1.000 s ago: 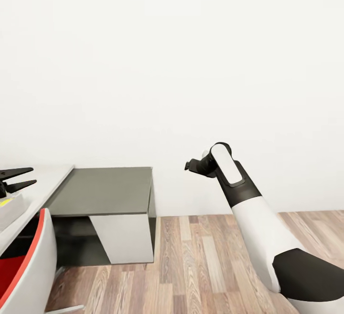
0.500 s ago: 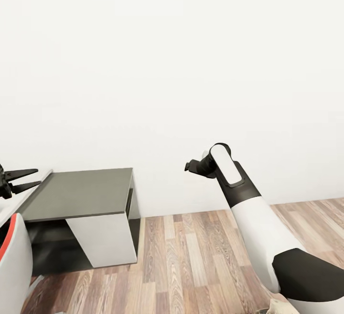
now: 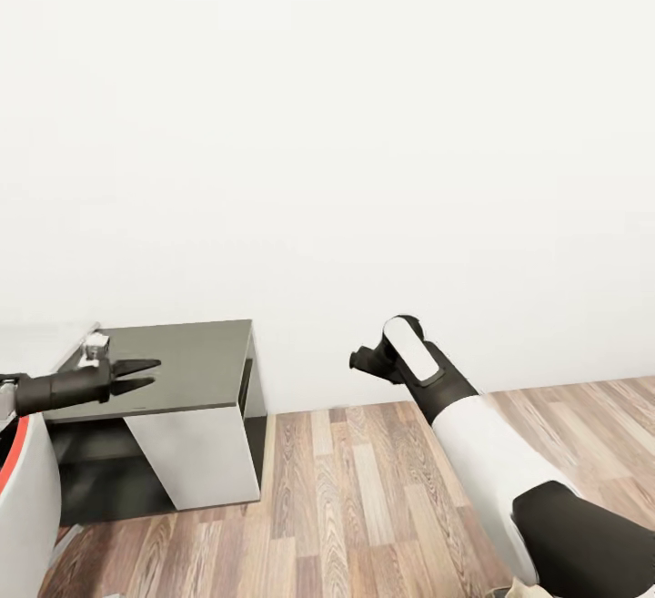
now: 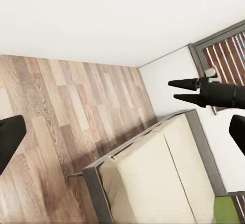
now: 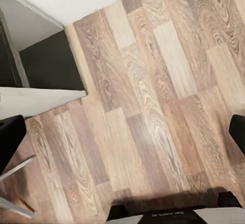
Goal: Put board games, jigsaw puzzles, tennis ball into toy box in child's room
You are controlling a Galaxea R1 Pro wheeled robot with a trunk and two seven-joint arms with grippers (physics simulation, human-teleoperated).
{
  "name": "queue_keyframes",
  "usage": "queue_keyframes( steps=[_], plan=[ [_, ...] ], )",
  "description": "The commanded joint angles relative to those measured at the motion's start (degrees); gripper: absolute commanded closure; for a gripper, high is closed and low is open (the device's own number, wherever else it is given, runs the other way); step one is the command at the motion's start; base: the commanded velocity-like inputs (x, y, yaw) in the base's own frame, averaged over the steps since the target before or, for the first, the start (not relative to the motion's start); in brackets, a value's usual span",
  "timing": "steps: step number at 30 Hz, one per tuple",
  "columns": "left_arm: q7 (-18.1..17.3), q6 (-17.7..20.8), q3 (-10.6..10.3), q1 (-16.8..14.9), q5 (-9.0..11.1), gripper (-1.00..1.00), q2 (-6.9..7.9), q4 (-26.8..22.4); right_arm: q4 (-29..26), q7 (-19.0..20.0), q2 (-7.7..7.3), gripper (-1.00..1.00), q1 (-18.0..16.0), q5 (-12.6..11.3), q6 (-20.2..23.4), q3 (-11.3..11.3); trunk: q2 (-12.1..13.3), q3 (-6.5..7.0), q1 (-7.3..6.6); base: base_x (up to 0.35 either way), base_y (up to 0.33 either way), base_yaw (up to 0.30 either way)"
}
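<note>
- The left jaws point toward 3 o'clock, across the front of the robot. The fingers are wide open and hold nothing.
- The right jaws point back toward 9 o'clock. In the left wrist view their two tips stand wide apart with nothing between them.
- The bed, with a beige mattress in a grey frame, lies ahead of the left jaws and lower, so I judge it to be off at about 3 o'clock from the robot. That would put the right arm nearer to it.
- The bed's long axis runs away from the left wrist camera toward a white wall. A green patch sits at its far corner, and I cannot tell whether that is a board game.
- The surface shows as a white sliver at 9 o'clock in the head view. Its dark grey side unit sits just behind the left jaws.
- A red-and-white chair stands close at 8 o'clock.
- The wooden floor lies open from 12 to 4 o'clock, which looks like ample room to turn toward the bed. The side unit's corner is the edge to keep clear of.
</note>
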Motion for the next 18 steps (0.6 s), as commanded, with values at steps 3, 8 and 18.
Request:
queue_keyframes(
  steps=[3, 8, 18],
  plan=[
    [3.7, -0.1, -0.8, 0.2, -0.1, -1.00, -1.89, 0.1, 1.4, 3.0, -0.11, -1.00, 0.1, -0.4, -3.1, 4.5, -0.1, -0.13, 0.04, 0.000, 0.000, 0.000],
    [6.0, -2.4, -1.0, 0.8, -0.2, -1.00, -3.01, 0.6, 6.2, 4.6, -0.11, -1.00, 0.3, -0.4, -8.0, 9.7, -0.1, -0.13, 0.04, 0.000, 0.000, 0.000],
    [7.2, -9.5, -2.8, 5.8, -1.0, -1.00, -5.47, 1.1, 9.5, 8.8, -0.16, -1.00, 5.3, -0.3, -15.4, 18.7, -0.1, -0.13, 0.04, 0.000, 0.000, 0.000]
  ],
)
